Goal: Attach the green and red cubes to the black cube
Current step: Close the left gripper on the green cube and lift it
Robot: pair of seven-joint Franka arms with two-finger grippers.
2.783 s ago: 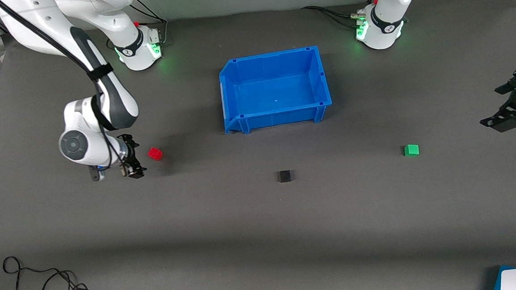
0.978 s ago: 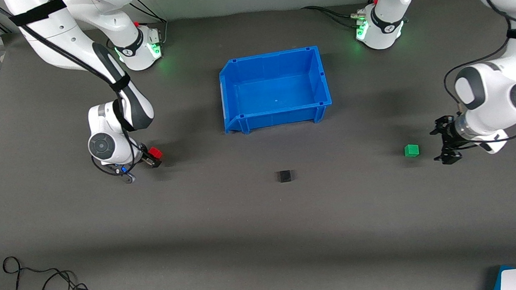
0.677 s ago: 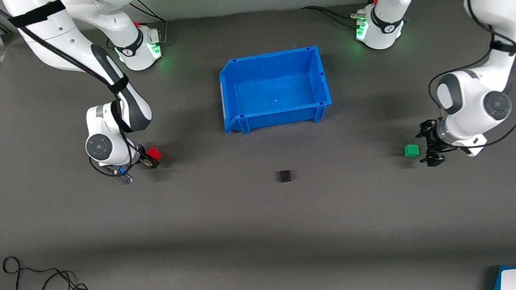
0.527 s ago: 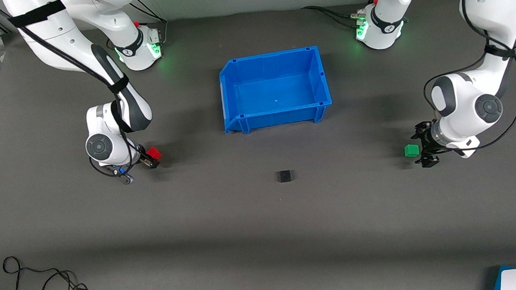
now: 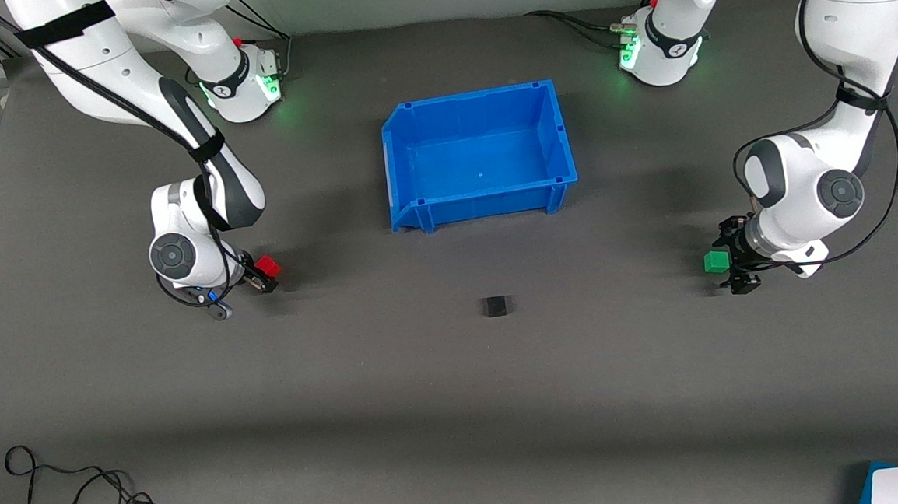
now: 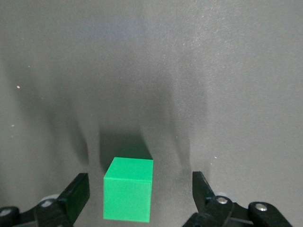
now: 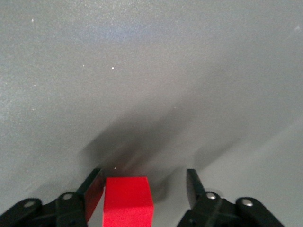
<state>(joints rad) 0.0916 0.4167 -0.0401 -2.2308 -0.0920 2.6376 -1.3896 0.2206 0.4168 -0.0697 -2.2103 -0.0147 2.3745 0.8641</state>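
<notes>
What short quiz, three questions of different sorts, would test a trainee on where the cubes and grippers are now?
1. True or false: the green cube sits between the open fingers of the left gripper.
2. Which cube lies between the fingers of the right gripper? A) black B) red C) green
3. Fill in: the black cube lies nearer to the front camera than the blue ____.

Key: 1 true; 2 B, the red cube; 3 bin.

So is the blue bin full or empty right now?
Empty: the front view shows the blue bin's bare floor, no cubes inside.
</notes>
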